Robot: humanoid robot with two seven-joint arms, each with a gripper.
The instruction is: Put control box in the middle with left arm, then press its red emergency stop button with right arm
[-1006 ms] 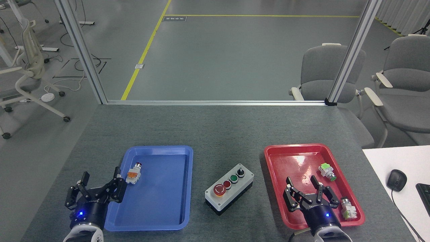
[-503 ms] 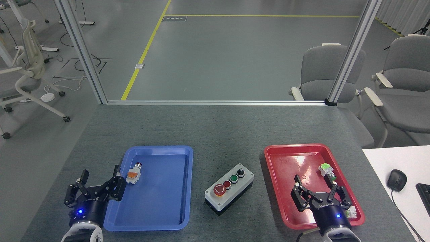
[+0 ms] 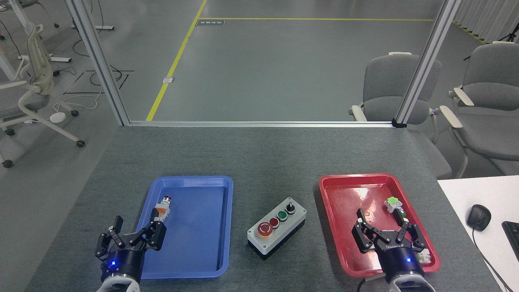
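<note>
Left gripper (image 3: 136, 233): fingers spread, holding nothing; it has slid inward since a second ago and now hangs over the near-left corner of the blue tray (image 3: 211, 227).
Right gripper (image 3: 387, 231): fingers spread and empty, low over the near part of the red tray (image 3: 340, 190); it drifted to the right a moment back and has hardly moved since.
Control box (image 3: 277, 228): sits on the bare grey tabletop (image 3: 259, 158) between the two trays, touching neither, in the same spot throughout.
Red emergency stop button (image 3: 264, 229): at the near-left end of the box, nothing on it.
Loose push-buttons: one in the blue tray (image 3: 163, 209), just beyond the left fingertips; a green-capped one (image 3: 394, 206) and a partly hidden one in the red tray.
What it means: the box looks already placed in the middle, and neither arm is near it. I'd judge the left arm is still on the move, and the press with the right arm has yet to start.
Next move: the right gripper must cross the tray's left wall and come down on the mushroom head.
</note>
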